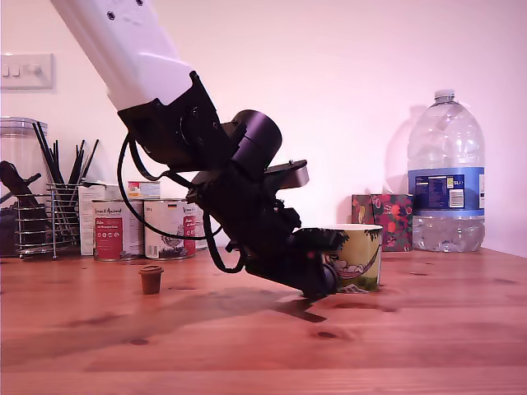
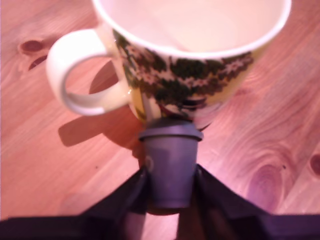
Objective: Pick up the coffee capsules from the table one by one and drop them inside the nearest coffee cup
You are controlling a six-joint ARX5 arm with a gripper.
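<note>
Gripper [image 2: 171,177] clamped on dark capsule [image 2: 170,157] (rim toward mug [image 2: 200,75]), low beside mug; brown capsule [image 1: 151,279] well apart on table [image 1: 412,337].

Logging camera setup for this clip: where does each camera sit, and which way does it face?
Exterior view: at table height, side-on across the wooden table; shows the arm, gripper, mug and brown capsule.
Wrist view: behind the fingers, facing past the gripped dark capsule to the mug.
Shared: mug, gripper, wooden table.
</note>
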